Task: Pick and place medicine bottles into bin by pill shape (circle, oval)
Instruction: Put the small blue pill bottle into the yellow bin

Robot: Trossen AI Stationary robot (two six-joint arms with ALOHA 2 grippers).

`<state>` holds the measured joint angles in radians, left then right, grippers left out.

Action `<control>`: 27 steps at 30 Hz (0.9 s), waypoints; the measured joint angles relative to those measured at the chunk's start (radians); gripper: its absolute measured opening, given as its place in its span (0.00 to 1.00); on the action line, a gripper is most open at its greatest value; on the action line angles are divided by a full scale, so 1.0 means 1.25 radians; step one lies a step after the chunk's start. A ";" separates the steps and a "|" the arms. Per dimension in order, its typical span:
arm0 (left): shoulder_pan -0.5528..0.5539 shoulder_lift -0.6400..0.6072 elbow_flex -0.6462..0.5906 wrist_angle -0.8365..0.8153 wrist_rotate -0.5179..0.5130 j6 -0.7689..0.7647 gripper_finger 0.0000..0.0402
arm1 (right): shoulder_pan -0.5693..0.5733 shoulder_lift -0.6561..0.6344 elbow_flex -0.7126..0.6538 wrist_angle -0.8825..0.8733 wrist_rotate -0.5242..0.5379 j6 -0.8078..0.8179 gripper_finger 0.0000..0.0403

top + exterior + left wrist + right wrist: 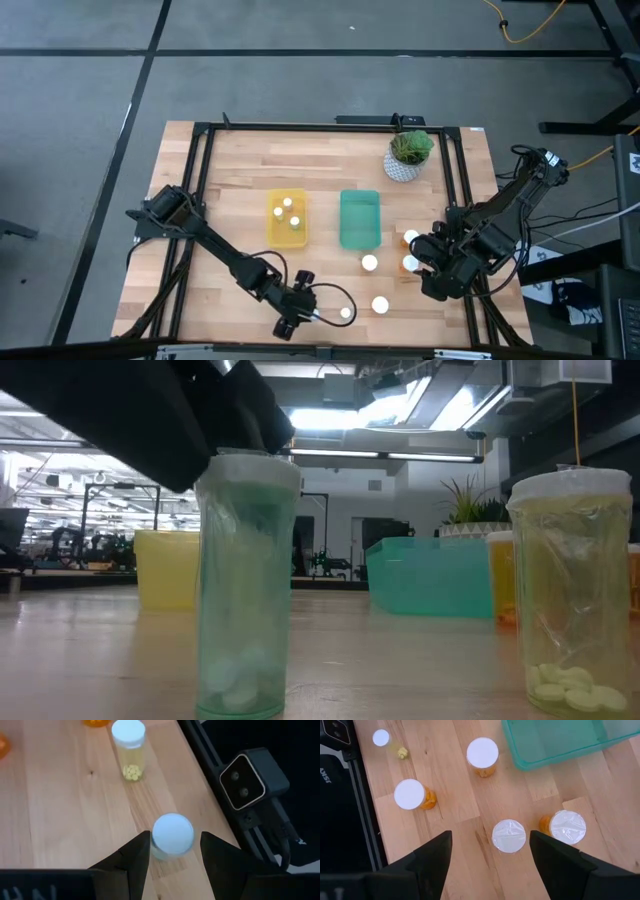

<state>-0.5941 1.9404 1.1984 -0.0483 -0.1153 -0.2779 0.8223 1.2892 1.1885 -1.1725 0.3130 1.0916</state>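
My left gripper is open near the table's front edge. Its fingers stand on either side of a white-capped bottle without touching it. In the low view this bottle is green-tinted, upright, and holds white pills. My right gripper is open above the bottles at the right, and a white-capped bottle stands below and ahead of its fingers. The yellow bin holds three small bottles. The green bin stands to its right.
A yellow-tinted bottle with yellow pills stands just beyond the left gripper. Orange bottles stand near the right gripper. A potted plant is at the back right. The low camera sits at the front edge.
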 joint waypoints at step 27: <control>0.011 0.036 0.000 0.075 0.004 0.063 0.42 | 0.000 0.000 0.000 0.000 0.000 0.000 0.67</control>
<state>-0.5798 1.9850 1.1984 0.0454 -0.1097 -0.1986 0.8223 1.2892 1.1885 -1.1720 0.3134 1.0919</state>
